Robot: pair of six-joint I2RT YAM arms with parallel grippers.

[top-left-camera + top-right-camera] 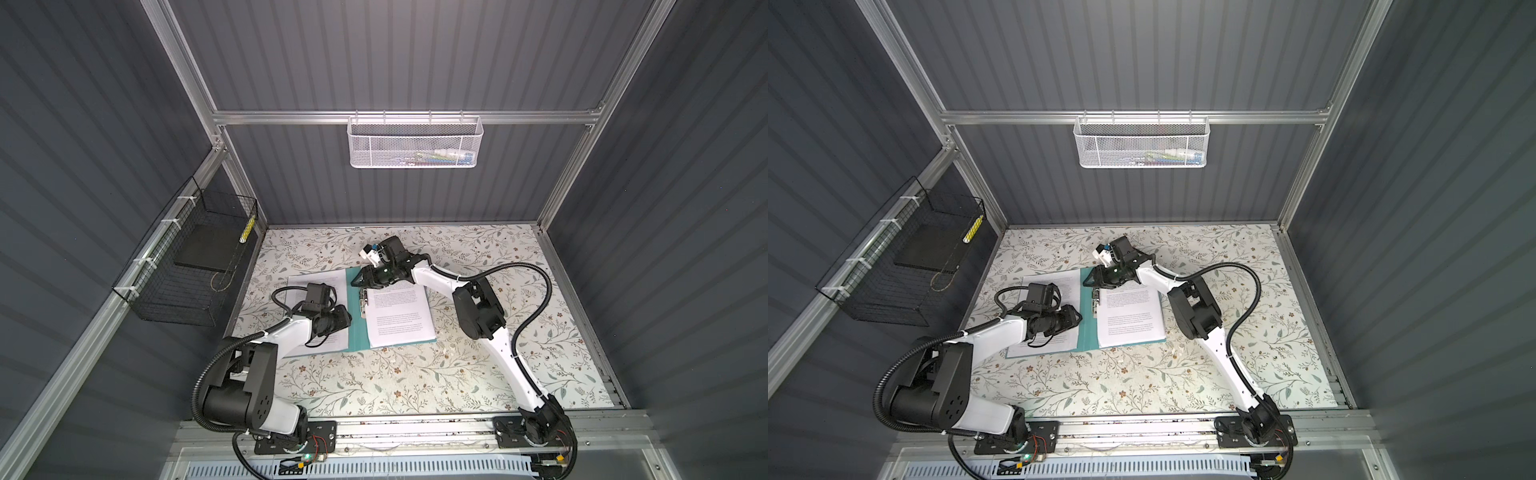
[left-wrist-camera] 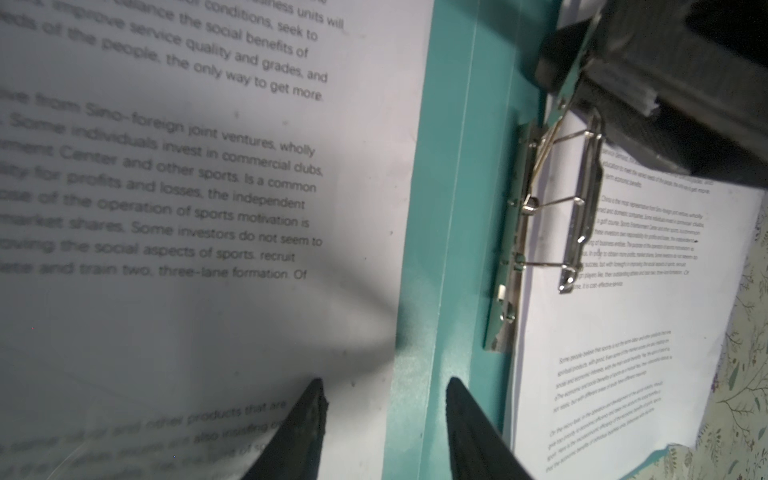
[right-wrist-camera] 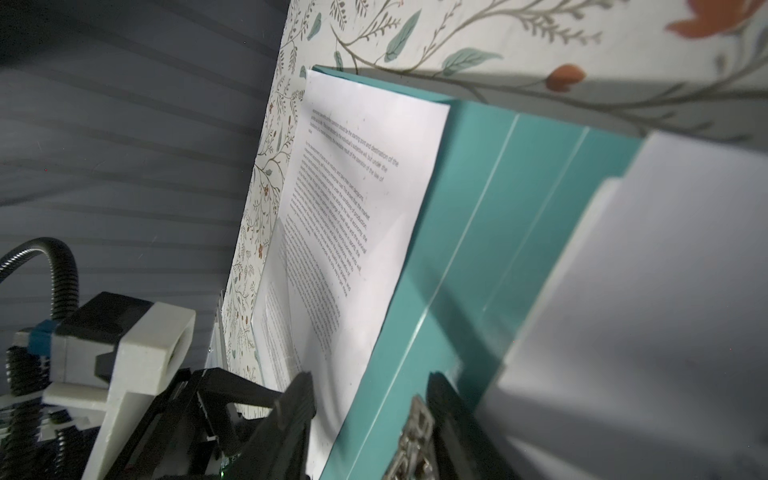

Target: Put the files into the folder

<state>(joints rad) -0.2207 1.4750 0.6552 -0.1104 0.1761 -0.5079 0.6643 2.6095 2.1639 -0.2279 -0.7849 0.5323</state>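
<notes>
The teal folder (image 1: 357, 332) (image 1: 1088, 332) lies open on the table in both top views. One printed file (image 1: 320, 286) (image 2: 187, 187) rests on its left cover and another file (image 1: 399, 316) (image 3: 353, 216) on its right cover. The silver clip bar (image 2: 515, 249) by the spine stands with its arm raised over the right file's edge. My left gripper (image 2: 384, 386) (image 1: 348, 319) is open, low over the left file's inner edge and the spine, nothing between its fingers. My right gripper (image 3: 370, 386) (image 1: 356, 281) is open at the clip's far end, with the metal clip (image 3: 415, 428) lying against one finger.
A black wire basket (image 1: 187, 266) on the left wall holds a dark grey slab (image 1: 203, 249). A white mesh basket (image 1: 415, 143) hangs on the back rail. The floral table cover (image 1: 415, 382) spreads in front of and to the right of the folder.
</notes>
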